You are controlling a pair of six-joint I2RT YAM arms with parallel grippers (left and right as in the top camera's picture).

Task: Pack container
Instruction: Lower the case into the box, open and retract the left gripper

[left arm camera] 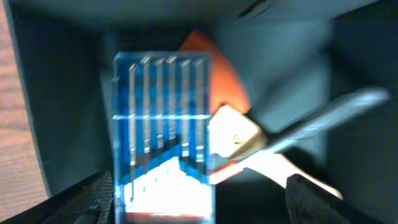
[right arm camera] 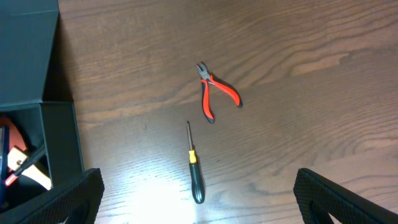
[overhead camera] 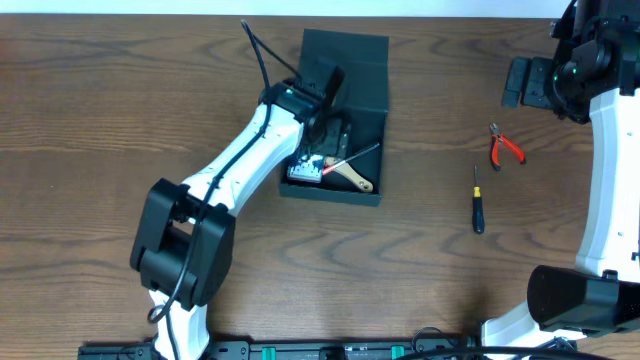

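The container (overhead camera: 362, 75) is a dark box lying open, its flap lid folded back at the far side. My left gripper (overhead camera: 324, 138) reaches down inside it and stands open. In the left wrist view the gripper (left arm camera: 202, 208) hangs over a small blue case of silver bits (left arm camera: 160, 124). The case sits near the left fingertip (left arm camera: 93, 200), with a wide gap to the right one. A wooden-handled tool (left arm camera: 239, 134) and an orange piece (left arm camera: 217, 71) lie beside the case. My right gripper (right arm camera: 199, 208) is open and empty, high over the table.
Red-handled pliers (overhead camera: 505, 147) and a black screwdriver with a yellow collar (overhead camera: 477, 200) lie on the wooden table right of the container. Both also show in the right wrist view, the pliers (right arm camera: 214, 96) above the screwdriver (right arm camera: 194, 174). The container's wall (right arm camera: 59, 140) is at that view's left.
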